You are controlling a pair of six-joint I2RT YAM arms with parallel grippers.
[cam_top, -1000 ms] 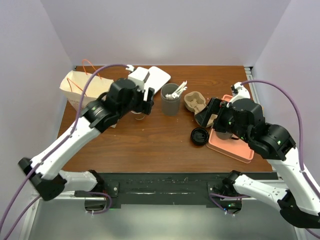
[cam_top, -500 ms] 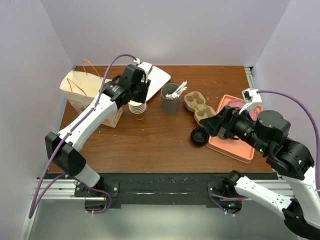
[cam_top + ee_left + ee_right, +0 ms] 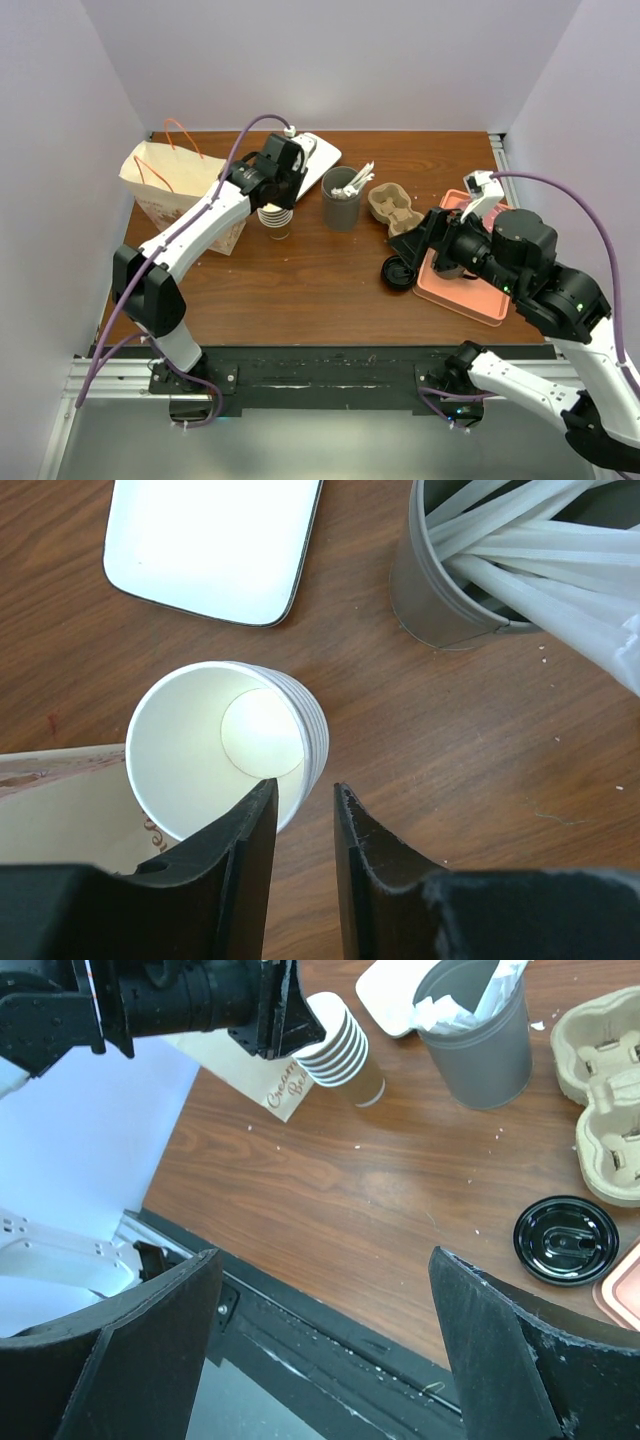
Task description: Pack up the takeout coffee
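Observation:
No capped takeout coffee shows in any view. A loose black lid (image 3: 399, 271) (image 3: 566, 1240) lies on the wood beside the pink tray (image 3: 465, 295). My left gripper (image 3: 279, 200) (image 3: 305, 792) hangs over a stack of lidless cream cups (image 3: 275, 220) (image 3: 215, 745) next to the paper bag (image 3: 165, 185). Its jaws stand narrowly apart, one finger over the cup mouth and the other outside the rim, with wood showing between them. My right gripper (image 3: 412, 245) (image 3: 322, 1255) is wide open above the right part of the table and holds nothing.
A dark grey cup of white utensils (image 3: 341, 200) (image 3: 470, 570) stands right of the cup stack. A pulp cup carrier (image 3: 392, 207) (image 3: 605, 1100) sits beyond it. A white flat lid (image 3: 315, 152) (image 3: 210, 540) lies at the back.
My left arm has stretched farther back and its jaws have narrowed over the cup stack. The right arm has swung slightly, its gripper still wide.

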